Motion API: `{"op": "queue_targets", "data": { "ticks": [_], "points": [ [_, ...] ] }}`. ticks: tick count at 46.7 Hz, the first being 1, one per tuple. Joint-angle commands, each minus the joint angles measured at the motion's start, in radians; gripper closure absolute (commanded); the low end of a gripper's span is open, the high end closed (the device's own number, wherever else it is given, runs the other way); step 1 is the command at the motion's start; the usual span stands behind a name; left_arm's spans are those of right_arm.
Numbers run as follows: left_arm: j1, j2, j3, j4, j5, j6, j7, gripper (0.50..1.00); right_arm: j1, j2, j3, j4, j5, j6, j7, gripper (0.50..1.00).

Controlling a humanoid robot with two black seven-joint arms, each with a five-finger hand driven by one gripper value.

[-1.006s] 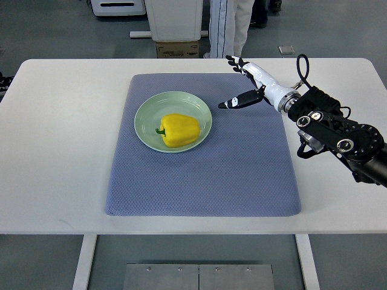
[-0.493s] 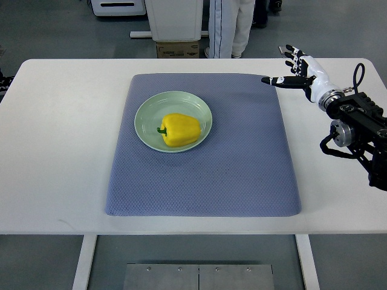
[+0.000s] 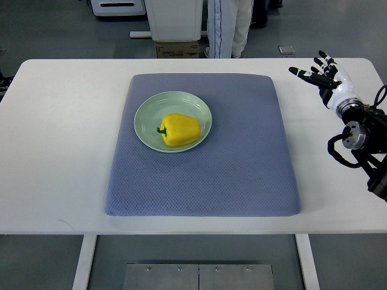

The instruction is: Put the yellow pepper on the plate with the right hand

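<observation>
A white table [image 3: 60,151] carries a blue-grey mat [image 3: 242,169]. At its far right corner the right hand [image 3: 326,75] hovers off the mat, fingers spread wide, holding nothing. Well to its left, the yellow pepper [image 3: 179,130] lies on the green plate [image 3: 145,115], long axis crosswise, stem pointing away from the hand. Between them lies only mat.

Yellow pepper [image 3: 179,130] lies on its side on the green plate [image 3: 145,109].
</observation>
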Motion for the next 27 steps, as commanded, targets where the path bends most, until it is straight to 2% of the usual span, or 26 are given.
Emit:
{"op": "queue_targets", "data": {
  "ticks": [1, 27],
  "points": [
    [0.000, 0.000, 0.000, 0.000, 0.000, -0.001, 0.000, 0.500, -0.016, 0.003, 0.018, 0.002, 0.000, 0.002, 0.002, 0.502],
    [0.000, 0.000, 0.000, 0.000, -0.001, 0.000, 0.000, 0.500, -0.051, 0.039, 0.055, 0.013, 0.000, 0.002, 0.011, 0.500]
  ]
}}
